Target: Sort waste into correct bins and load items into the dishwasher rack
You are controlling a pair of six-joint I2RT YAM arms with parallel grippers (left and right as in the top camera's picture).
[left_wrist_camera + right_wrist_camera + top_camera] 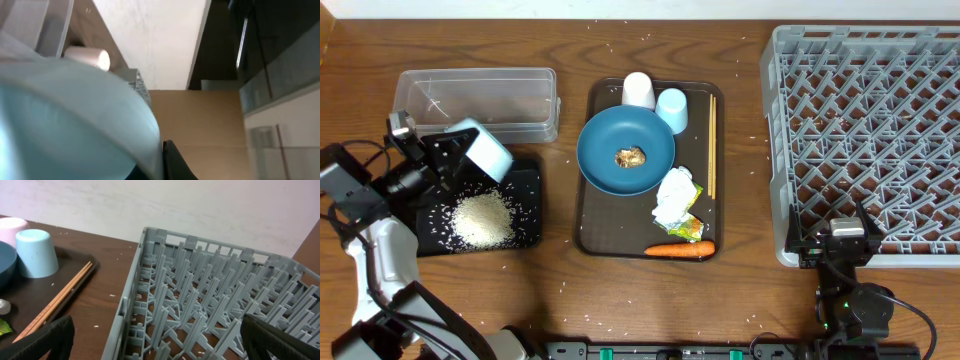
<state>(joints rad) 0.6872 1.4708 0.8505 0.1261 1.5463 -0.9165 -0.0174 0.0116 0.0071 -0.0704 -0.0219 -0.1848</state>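
Grey rack (865, 130) partly off-frame

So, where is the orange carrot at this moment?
In the overhead view, the orange carrot lies along the robot-side edge of the brown serving tray, just below the yellow-green wrapper and the crumpled tissue.

1. There's an open lane of bare table (742, 150) between the brown serving tray (586, 215) and the dishwasher rack (772, 130); the chopsticks (712, 140) line the tray's right edge.
2. A narrower bare strip runs between the serving tray and the black tray (528, 180).
3. The white cup (639, 90) and pale-blue cup (672, 108), touching, wall off the dark-blue dish (610, 150) at the tray's far edge.
4. The left gripper (458, 155), clamping the light-blue bowl (482, 150), hangs over the black tray's far edge.
5. Upright pegs (210, 285) crowd the rack; the right gripper (836, 232), jaws wide, sits at its near wall.
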